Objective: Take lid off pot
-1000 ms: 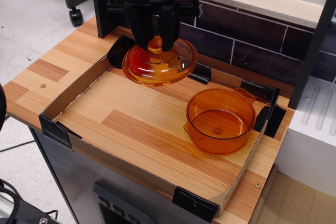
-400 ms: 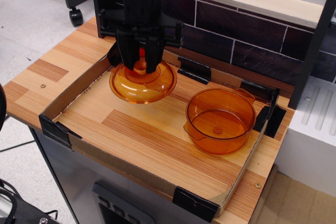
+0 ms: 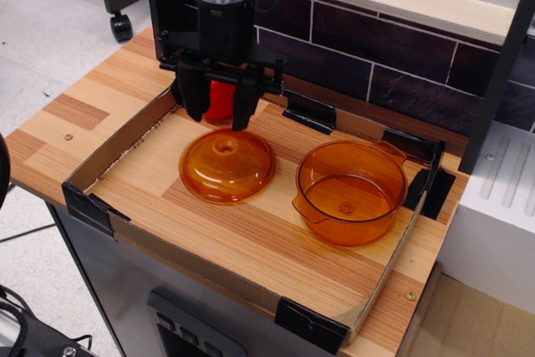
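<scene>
The translucent orange domed lid [image 3: 227, 165] lies knob up on the wooden tray floor, left of the pot. The deep orange pot [image 3: 351, 192] stands uncovered at the right of the tray. My gripper [image 3: 219, 116] hangs just above and behind the lid, its two black fingers apart and holding nothing. A red object [image 3: 219, 98] shows between and behind the fingers.
A low cardboard wall [image 3: 109, 153] with black corner brackets [image 3: 309, 323] rims the tray. A dark tiled back wall [image 3: 393, 81] runs behind it. A black post [image 3: 501, 64] and a white unit [image 3: 493, 206] stand at the right.
My gripper carried the lid left and down, set it on the tray floor, opened and rose slightly off it. The pot has not moved.
</scene>
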Tool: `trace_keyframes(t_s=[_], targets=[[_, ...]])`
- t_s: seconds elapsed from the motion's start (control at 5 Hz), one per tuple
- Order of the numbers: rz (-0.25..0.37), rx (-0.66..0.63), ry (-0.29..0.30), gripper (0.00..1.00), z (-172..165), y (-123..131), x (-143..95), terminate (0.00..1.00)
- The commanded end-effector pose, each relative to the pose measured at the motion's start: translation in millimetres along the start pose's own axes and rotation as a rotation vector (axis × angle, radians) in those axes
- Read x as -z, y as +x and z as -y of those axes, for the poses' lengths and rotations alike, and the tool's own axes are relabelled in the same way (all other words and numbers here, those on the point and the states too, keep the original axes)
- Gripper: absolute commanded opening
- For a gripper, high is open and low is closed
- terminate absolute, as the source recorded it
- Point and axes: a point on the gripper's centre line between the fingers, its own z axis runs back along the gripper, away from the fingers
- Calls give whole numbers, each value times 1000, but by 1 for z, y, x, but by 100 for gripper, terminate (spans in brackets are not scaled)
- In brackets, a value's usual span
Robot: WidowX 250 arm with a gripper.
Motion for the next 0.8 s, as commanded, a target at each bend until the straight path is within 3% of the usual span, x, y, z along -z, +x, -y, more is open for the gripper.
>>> trace_keyframes(t_s=[0.0,0.6], targets=[[50,0,15,100,-7,11,-14,0],[38,2,-10,100,-7,8,-25,0]])
